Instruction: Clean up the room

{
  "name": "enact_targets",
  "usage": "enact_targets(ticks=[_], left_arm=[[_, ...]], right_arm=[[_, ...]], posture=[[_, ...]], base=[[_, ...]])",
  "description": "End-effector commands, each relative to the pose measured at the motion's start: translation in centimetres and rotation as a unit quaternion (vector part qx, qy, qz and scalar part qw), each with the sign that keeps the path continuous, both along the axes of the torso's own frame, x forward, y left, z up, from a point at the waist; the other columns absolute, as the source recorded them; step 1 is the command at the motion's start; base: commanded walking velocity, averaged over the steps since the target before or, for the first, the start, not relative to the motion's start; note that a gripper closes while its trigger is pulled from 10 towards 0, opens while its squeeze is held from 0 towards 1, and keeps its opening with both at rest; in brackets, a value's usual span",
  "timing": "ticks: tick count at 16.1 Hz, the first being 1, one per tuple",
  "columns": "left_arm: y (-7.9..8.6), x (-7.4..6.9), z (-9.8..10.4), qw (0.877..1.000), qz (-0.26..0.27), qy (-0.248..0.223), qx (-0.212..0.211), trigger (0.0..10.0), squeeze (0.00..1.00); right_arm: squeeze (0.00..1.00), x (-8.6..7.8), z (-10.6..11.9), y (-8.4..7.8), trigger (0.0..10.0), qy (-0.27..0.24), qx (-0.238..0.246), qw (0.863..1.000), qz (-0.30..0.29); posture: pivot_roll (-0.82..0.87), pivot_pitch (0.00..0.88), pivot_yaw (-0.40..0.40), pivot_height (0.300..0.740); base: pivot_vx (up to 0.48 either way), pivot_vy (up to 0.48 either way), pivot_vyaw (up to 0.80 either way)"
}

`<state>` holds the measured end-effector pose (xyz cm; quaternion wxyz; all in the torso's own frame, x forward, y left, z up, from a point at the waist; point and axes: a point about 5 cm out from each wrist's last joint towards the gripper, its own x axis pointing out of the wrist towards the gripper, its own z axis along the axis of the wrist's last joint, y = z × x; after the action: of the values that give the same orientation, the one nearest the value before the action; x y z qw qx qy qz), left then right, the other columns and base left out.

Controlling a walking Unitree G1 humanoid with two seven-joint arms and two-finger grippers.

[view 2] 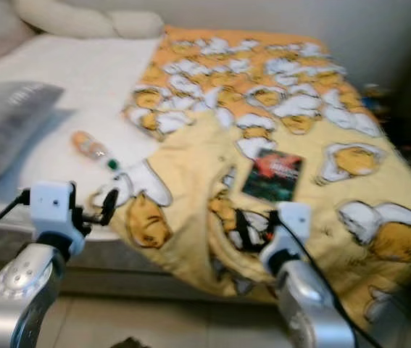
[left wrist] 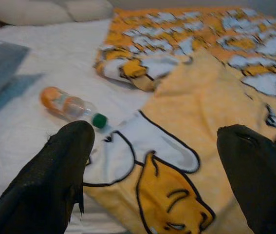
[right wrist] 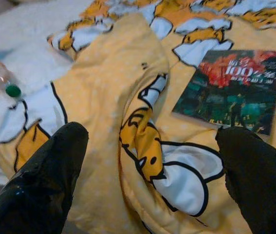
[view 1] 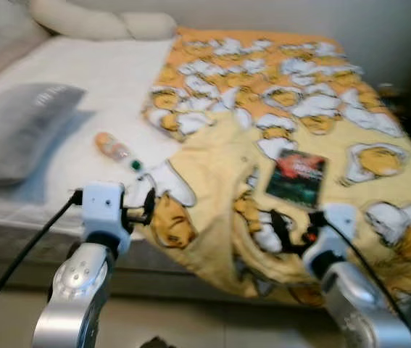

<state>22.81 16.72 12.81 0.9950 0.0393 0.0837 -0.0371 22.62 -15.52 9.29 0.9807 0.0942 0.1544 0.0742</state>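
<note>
Bottle (view 1: 115, 150): lies on its side on the white sheet of the bed (view 1: 104, 80), green cap toward the blanket, just beside the blanket's folded edge.
Book (view 1: 297, 177): dark cover with red print, flat on the blanket, on the robot's right side.
Blanket (view 1: 277, 123): yellow and orange with cartoon figures, spread over the right half of the bed, its near edge rumpled and hanging over the side.
Gray pillow (view 1: 17, 127): on the left of the bed, apart from the bottle.
Cream pillows (view 1: 96, 22): at the far head of the bed.
Left gripper (left wrist: 162, 161): raised before the bed edge on a bent silver arm, pointing at the blanket's corner, the bottle a little beyond its left finger.
Left fingers (left wrist: 55, 180): spread wide, holding nothing.
Right gripper (right wrist: 150, 161): held over the rumpled near edge of the blanket, arm reaching forward from lower right.
Right fingers (right wrist: 45, 180): wide apart, empty, with the book near the far right finger.
</note>
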Motion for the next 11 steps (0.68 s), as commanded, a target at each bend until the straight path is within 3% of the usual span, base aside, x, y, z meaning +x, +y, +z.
enact_targets(ticks=[1,2,11], left_arm=[[-0.1,0.18,0.76,1.0,-0.004,-0.019,0.001,10.0,0.0],[-0.08,0.13,0.76,1.0,-0.005,-0.019,0.0,10.0,0.0],[0.03,0.22,0.75,1.0,-0.006,-0.022,0.001,10.0,0.0]], right_arm=[[0.0,0.06,0.31,-0.24,10.0,-0.003,-0.002,1.0,-0.002],[0.0,0.12,0.32,-0.24,10.0,-0.002,-0.003,1.0,-0.002],[0.0,0.73,0.55,0.16,10.0,-0.013,-0.024,1.0,0.016]], posture=[[0.02,0.0,-0.006,0.74],[0.02,0.0,-0.006,0.74],[0.02,0.0,-0.004,0.74]], base=[[0.326,0.0,-0.73],[0.375,0.0,-0.73],[0.39,0.0,0.0]])
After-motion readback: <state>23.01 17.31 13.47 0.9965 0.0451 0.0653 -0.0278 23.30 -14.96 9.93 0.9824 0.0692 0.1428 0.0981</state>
